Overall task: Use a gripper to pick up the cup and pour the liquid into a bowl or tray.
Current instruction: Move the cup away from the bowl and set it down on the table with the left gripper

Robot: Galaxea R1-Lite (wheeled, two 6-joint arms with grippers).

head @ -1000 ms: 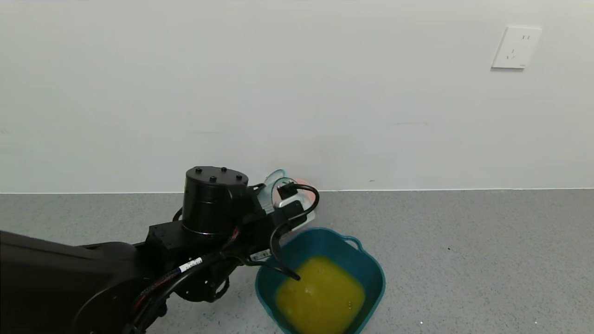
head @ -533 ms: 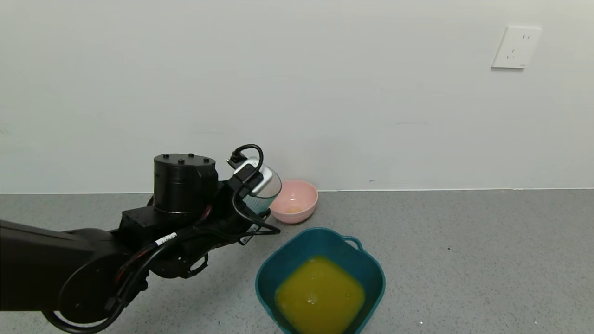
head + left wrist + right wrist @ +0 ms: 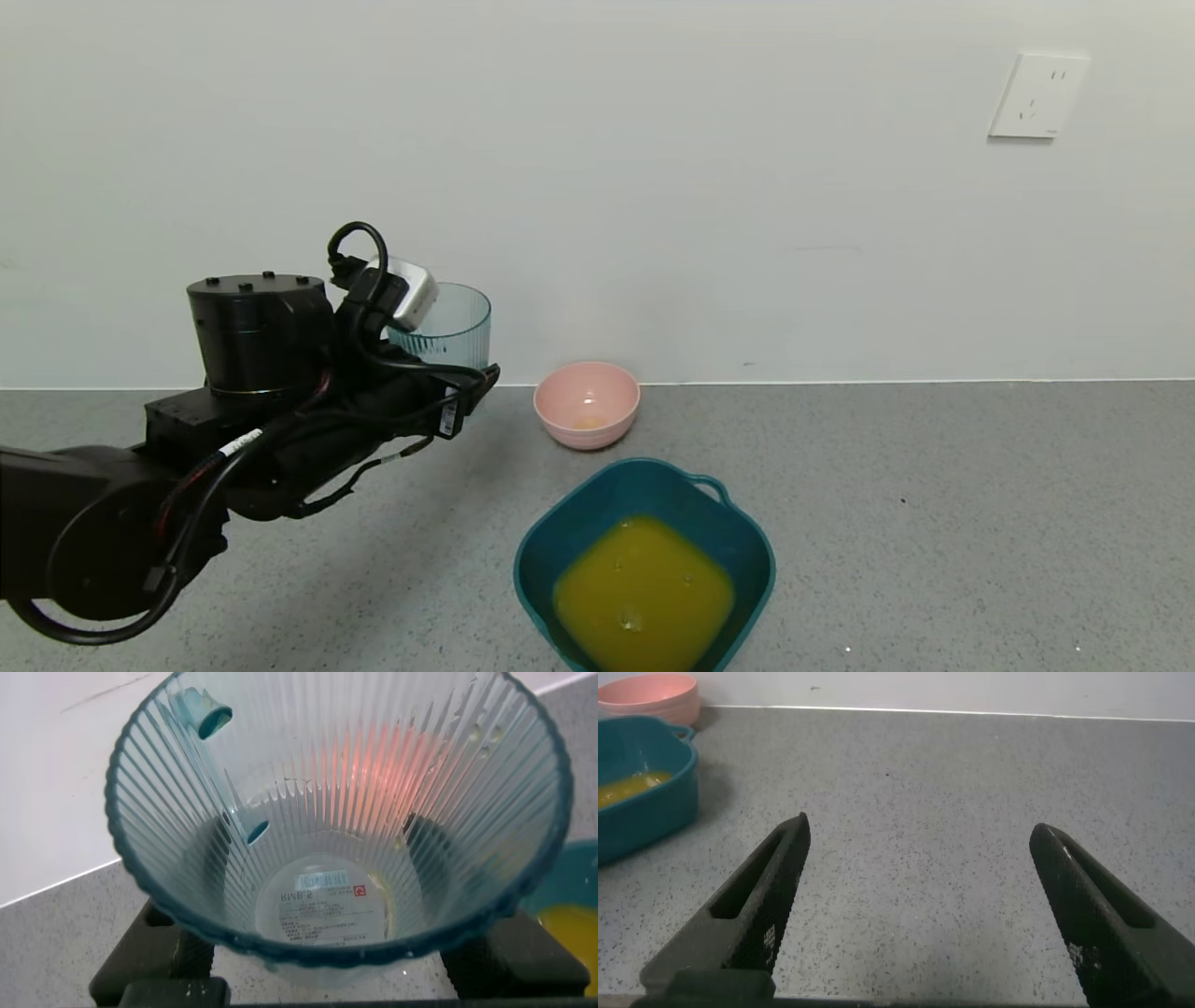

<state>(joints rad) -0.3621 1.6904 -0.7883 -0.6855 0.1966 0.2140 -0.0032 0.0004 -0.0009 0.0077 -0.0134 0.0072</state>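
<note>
Ribbed pale blue-green cup (image 3: 442, 326) clamped upright in left gripper (image 3: 437, 373) jaws, held above grey worktop (image 3: 934, 504), well left of basin.
Cup looks drained. Orange-yellow liquid (image 3: 642, 594) pools in teal basin (image 3: 579, 504); pink bowl (image 3: 586, 404) just behind it. Right gripper (image 3: 920, 905) jaws apart, low over bare worktop.

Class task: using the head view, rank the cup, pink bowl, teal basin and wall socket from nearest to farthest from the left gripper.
1. Cup: held in the left gripper, upright and empty.
2. Pink bowl: to its right, by the wall.
3. Teal basin: lower right, holding the orange liquid.
4. Wall socket: far right, high on the wall.
</note>
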